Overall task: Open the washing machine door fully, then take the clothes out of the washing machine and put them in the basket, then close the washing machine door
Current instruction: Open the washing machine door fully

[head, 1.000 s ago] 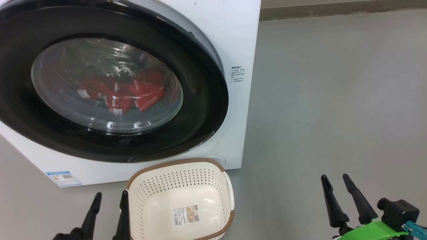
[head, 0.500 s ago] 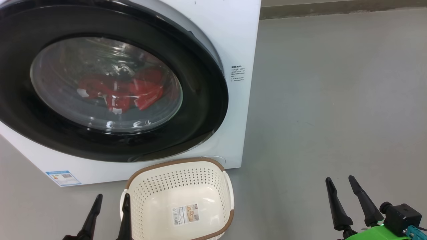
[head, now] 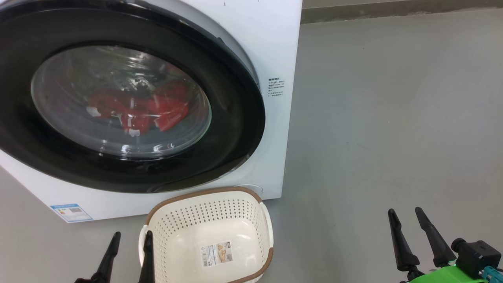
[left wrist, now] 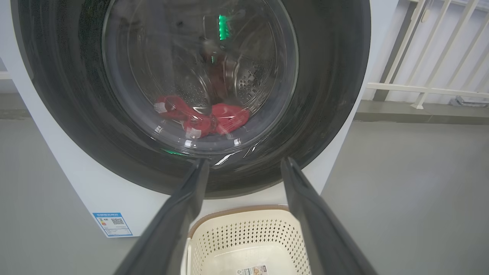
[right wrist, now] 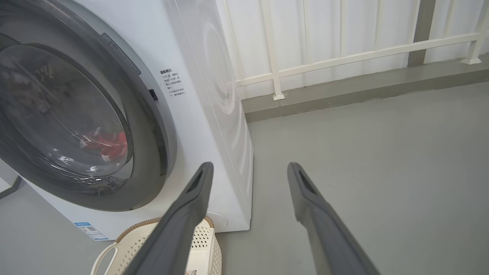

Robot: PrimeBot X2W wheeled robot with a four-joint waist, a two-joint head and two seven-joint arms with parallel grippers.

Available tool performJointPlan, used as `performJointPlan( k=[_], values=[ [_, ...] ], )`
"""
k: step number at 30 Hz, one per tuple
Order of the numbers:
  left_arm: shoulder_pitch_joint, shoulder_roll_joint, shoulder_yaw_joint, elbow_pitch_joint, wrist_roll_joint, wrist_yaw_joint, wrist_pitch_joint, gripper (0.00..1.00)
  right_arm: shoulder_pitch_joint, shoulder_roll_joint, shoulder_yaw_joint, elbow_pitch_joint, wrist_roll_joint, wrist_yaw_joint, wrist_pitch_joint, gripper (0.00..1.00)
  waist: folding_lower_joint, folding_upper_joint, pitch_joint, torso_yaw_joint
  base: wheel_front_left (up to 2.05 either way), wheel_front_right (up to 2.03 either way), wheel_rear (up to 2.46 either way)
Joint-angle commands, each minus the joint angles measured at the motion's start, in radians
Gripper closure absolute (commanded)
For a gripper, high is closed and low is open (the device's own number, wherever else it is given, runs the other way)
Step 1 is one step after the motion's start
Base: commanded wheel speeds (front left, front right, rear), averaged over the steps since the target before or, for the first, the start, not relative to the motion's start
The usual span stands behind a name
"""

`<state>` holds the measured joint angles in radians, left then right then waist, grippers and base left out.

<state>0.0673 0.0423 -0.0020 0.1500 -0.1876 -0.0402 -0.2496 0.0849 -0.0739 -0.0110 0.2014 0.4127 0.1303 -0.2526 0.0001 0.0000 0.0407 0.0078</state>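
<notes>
Head view shows us one basket (head: 212, 216) on the floor just below the one washing machine door (head: 235, 129), shut. We judge it is placed to catch the red clothes (head: 137, 110) (one heap inside). Our left pincer (head: 133, 236) and right pincer (head: 404, 212) hang low, both released, grasping nothing.

One washing machine (head: 275, 43), one door (head: 235, 118), one basket (head: 196, 220).
</notes>
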Motion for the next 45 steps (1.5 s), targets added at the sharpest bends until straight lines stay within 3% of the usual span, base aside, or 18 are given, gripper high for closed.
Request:
performJointPlan(
  k=[1,2,3,14,28,34,45],
  values=[
    [-0.005,0.008,0.03,-0.026,-0.007,0.005,-0.012,0.0,-0.014,-0.015,0.027,-0.026,-0.006,0.0,-0.009,0.4,-0.0001,0.0,-0.001,-0.001,0.0,0.0,0.0],
    [-0.005,0.008,0.029,-0.029,-0.008,0.005,-0.012,0.0,-0.017,-0.014,0.03,-0.03,-0.002,0.0,-0.009,0.66,-0.0001,0.0,-0.001,-0.001,0.0,0.0,0.0],
    [-0.005,0.008,0.029,-0.031,-0.009,0.005,-0.012,0.0,-0.02,-0.014,0.033,-0.035,0.003,0.0,-0.009,1.0,-0.0001,0.0,-0.001,-0.002,0.0,0.0,0.0],
    [0.0,0.008,0.014,-0.048,-0.023,0.008,-0.012,0.0,-0.116,-0.026,0.095,-0.044,0.078,0.0,-0.009,1.0,-0.0001,0.0,-0.012,0.001,0.0,0.0,0.0],
    [-0.033,0.008,-0.009,-0.068,-0.037,-0.004,-0.012,0.0,-0.403,-0.067,0.224,0.002,0.289,0.0,-0.009,1.0,-0.0001,0.0,0.063,0.014,0.0,0.0,0.0],
    [-0.059,0.008,-0.021,-0.065,-0.046,-0.009,-0.012,0.0,-0.509,-0.102,0.311,0.024,0.454,0.0,-0.009,1.0,-0.0001,0.0,0.104,0.042,0.0,0.0,0.0],
    [-0.105,0.008,-0.049,-0.061,-0.064,-0.018,-0.012,0.0,-0.697,-0.244,0.519,-0.003,0.809,0.0,-0.007,1.0,-0.0001,0.0,0.172,0.106,0.0,0.0,0.0]
  ],
)
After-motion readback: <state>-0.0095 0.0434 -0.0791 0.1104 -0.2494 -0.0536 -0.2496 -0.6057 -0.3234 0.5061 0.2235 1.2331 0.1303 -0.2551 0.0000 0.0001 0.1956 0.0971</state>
